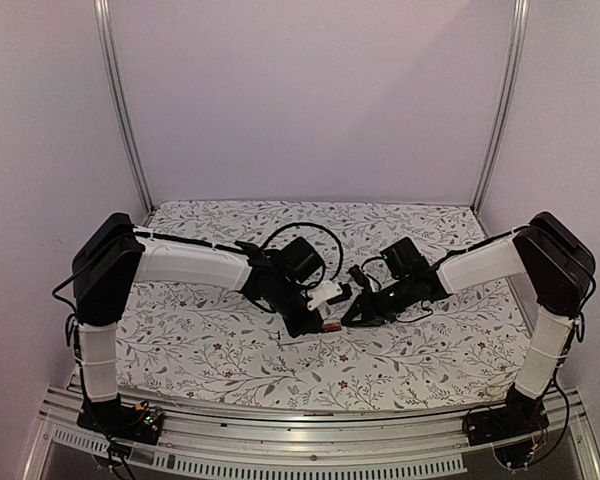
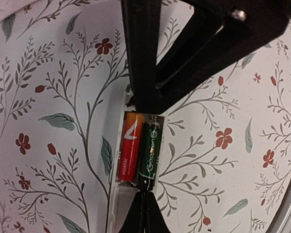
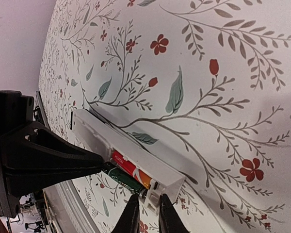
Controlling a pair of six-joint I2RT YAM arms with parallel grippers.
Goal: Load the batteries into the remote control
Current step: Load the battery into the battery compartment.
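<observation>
Lying near the middle of the flowered table (image 1: 180, 350), 1 white remote (image 3: 94, 131) rests flat with its battery bay (image 2: 157, 121) open and facing up. In the top view, patterned surface shows on all 4 sides of the spot. A broad band runs back to the rear wall (image 1: 310, 100), and a narrower one runs forward to the metal rail (image 1: 310, 425) at the near edge. Wide stretches reach the 2 side walls. The left arm (image 1: 190, 262) and right arm (image 1: 480, 262) come in from opposite sides and meet over the remote, crowding the room right around it.

2 batteries (image 3: 131, 171) lie side by side in the bay, touching along their length: 1 red-orange battery (image 2: 129, 153) and 1 dark green battery (image 2: 150, 155).

The left gripper (image 2: 145, 196) has its 2 fingers pressed together into a single point, and that point touches the end of the green battery on the side away from the other gripper. It reaches in over the remote's long, closed part.

The right gripper (image 3: 149, 206) stands at the remote's short end next to the bay. Its 2 fingers (image 3: 132, 216) are set narrowly, 1 on each side of that end, not yet pinching it.
</observation>
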